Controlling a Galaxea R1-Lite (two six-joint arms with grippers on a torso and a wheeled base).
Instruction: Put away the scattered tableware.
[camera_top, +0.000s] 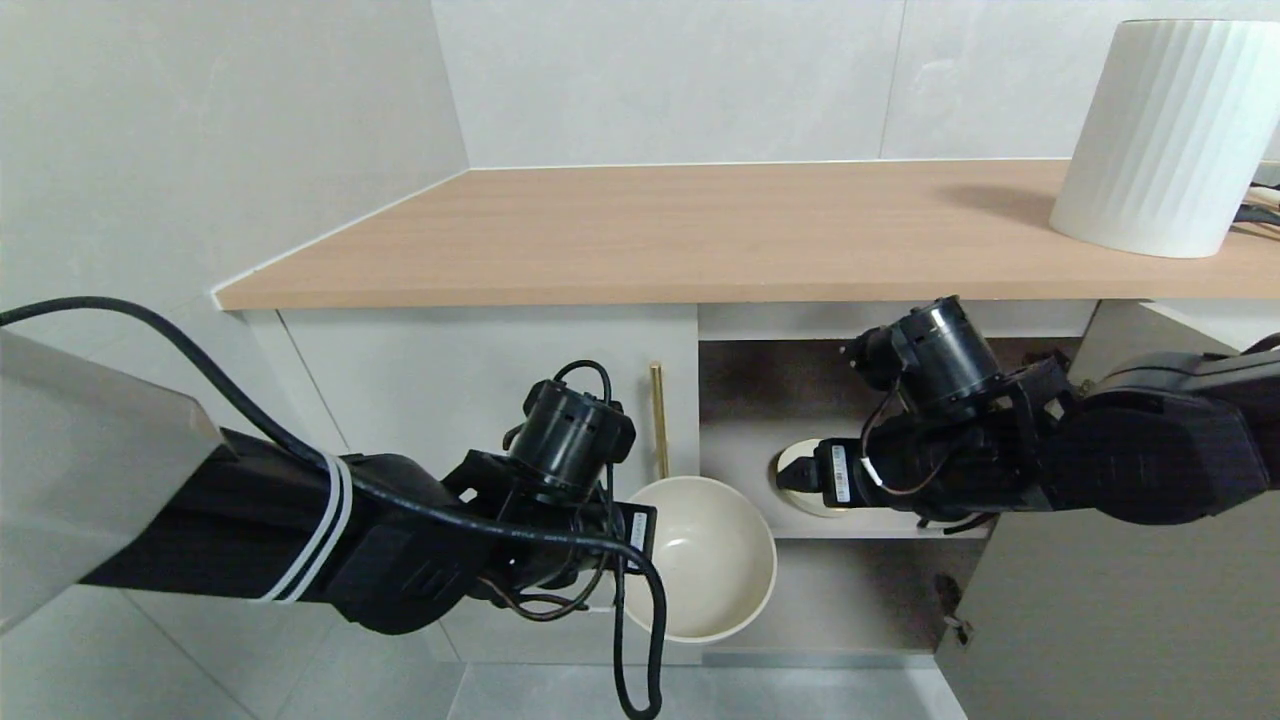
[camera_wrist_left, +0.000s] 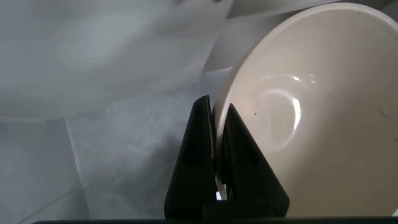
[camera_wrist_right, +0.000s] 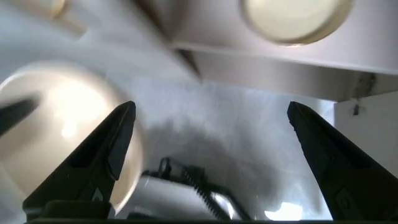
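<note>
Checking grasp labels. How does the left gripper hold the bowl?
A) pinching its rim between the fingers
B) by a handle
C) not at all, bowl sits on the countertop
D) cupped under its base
A: the left wrist view shows the left gripper shut on the bowl, its rim wedged between the two dark fingers.

wooden countertop (camera_top: 650, 230) bearing white ribbed container (camera_top: 1165, 130), cabinet shelf (camera_top: 735, 500) holding cream plate (camera_wrist_right: 297, 18)

Home kitchen, by look of it: wood-look countertop (camera_top: 700, 230) against pale tiled wall (camera_top: 680, 80), white cabinet door (camera_top: 450, 370) with brass handle (camera_top: 658, 420), open cupboard shelf (camera_top: 735, 485) holding dish (camera_top: 795, 468), cream bowl (camera_top: 710, 555) out front.
</note>
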